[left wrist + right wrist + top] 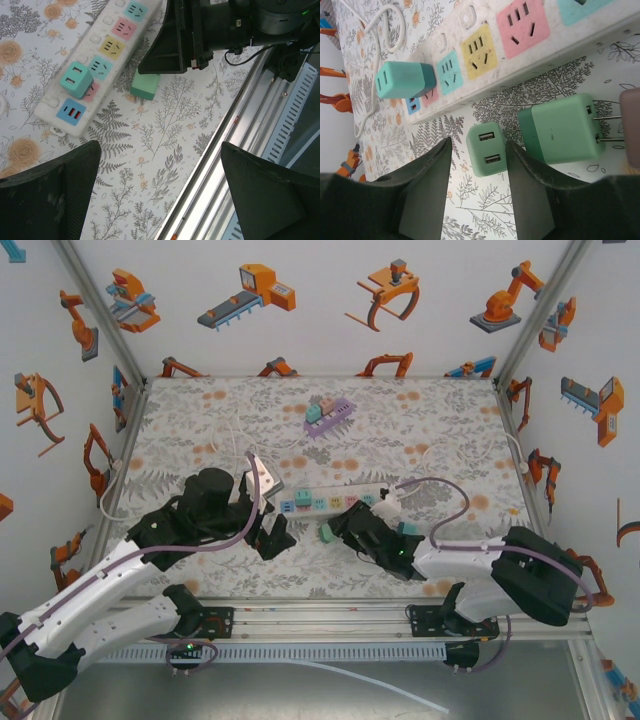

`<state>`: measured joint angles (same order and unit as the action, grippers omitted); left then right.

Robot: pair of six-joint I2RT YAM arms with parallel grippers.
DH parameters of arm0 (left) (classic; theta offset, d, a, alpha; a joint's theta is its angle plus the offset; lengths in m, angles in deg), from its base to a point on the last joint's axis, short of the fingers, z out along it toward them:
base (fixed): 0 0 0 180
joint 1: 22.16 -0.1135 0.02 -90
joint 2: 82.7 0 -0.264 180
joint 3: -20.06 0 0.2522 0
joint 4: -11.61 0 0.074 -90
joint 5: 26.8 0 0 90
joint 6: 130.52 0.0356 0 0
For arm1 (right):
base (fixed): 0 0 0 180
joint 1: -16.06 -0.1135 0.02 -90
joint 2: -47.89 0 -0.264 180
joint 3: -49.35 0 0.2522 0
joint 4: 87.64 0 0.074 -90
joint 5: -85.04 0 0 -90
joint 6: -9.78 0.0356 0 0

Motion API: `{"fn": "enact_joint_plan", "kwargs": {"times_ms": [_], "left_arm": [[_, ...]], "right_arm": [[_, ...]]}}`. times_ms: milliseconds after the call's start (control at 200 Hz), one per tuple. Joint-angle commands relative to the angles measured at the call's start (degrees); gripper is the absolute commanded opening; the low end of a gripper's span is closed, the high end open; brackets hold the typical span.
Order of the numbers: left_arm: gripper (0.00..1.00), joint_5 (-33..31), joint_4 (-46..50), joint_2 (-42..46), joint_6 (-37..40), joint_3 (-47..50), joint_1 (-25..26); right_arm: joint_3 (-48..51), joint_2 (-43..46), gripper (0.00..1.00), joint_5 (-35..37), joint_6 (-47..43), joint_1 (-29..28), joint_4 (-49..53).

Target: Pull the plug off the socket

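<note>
Plug (560,129), green, is lying on its side on the floral table cover (165,135), out of the white power strip (555,50) and just on its near side. Its two bare prongs are pointing sideways along the cover, in no socket. Just beside it a smaller green USB block (487,149) with two ports is lying. From the right wrist view you cannot tell whether block and plug are one piece. Your right gripper (480,144) is hanging low over that spot with its fingers partly spread. The USB block is sitting in the gap between them, and they are gripping nothing. Your left gripper (160,147) is hovering near the strip's end, fingers spread wide and holding nothing, with floral cover and the aluminium rail (240,125) showing between them. In the top view the two grippers are facing each other on the near side of the strip, with the plug lying between them. On the strip a teal USB adapter (402,80) is sitting plugged in near one end, next to a blue USB panel (70,111). Teal, yellow and pink sockets are showing their slots further along. Beyond the strip a white cable (385,30) is looping across the cover.
</note>
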<state>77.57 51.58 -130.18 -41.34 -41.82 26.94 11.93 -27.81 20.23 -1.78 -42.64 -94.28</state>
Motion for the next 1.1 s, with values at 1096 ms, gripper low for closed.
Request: {"fn": "enact_joint_plan", "kwargs": {"times_ms": [1096], "left_arm": [[0.97,-28.9,-5.8,4.1,-10.0,4.9,0.1]], "right_arm": [[-5.7,13.7,0.64,5.8,-83.6,2.9,-6.4]]}}
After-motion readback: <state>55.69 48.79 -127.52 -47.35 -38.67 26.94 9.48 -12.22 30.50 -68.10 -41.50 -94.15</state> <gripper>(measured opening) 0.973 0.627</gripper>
